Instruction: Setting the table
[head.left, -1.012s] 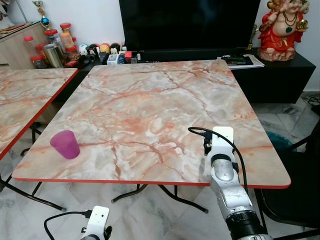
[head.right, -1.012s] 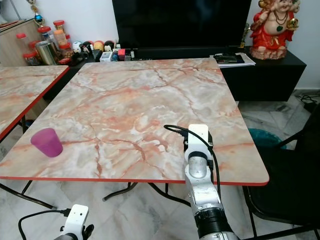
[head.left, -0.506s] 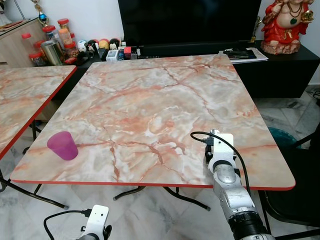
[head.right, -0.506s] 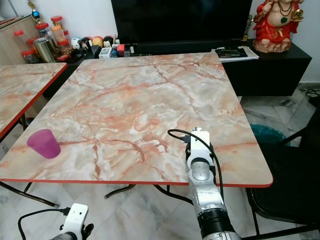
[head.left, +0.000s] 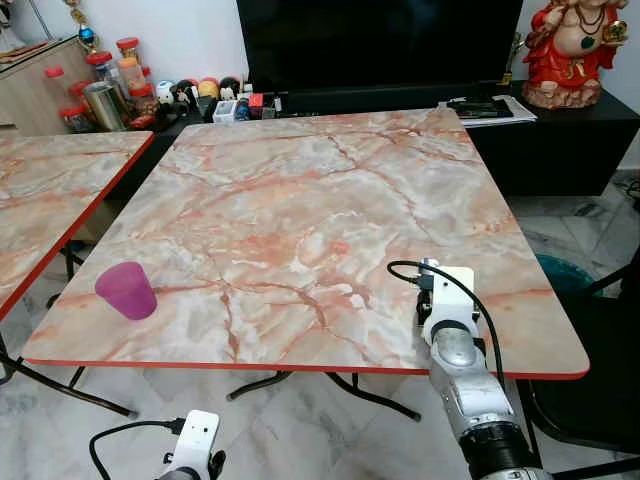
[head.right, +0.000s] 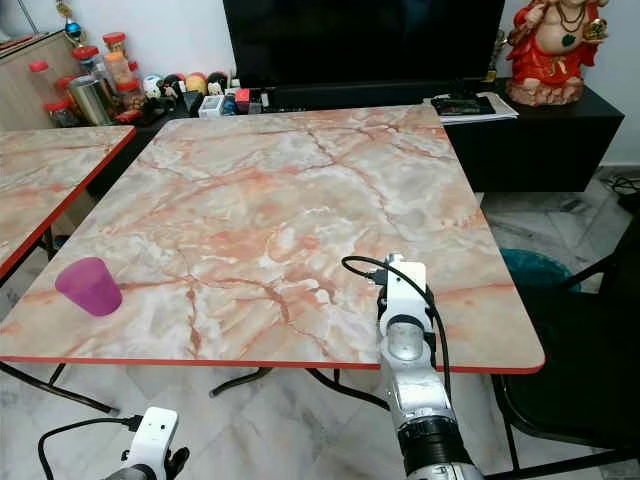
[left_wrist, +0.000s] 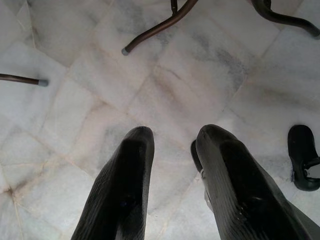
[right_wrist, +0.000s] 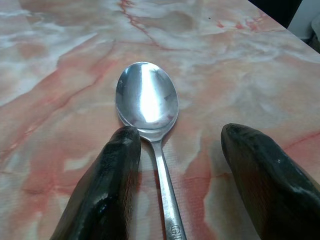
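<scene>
lying spoon (right_wrist: 148, 102) between right tool (right_wrist: 187, 175) fingers

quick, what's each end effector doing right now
Left end effector: open, holding nothing, hanging low over the floor.
Right end effector: open over the table, fingers either side of a spoon, not gripping it.

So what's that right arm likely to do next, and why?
Probably close the right claw on the spoon. The spoon lies flat on the table between its open fingers, apparently about to be picked up. The cup waits at the near left corner.
</scene>
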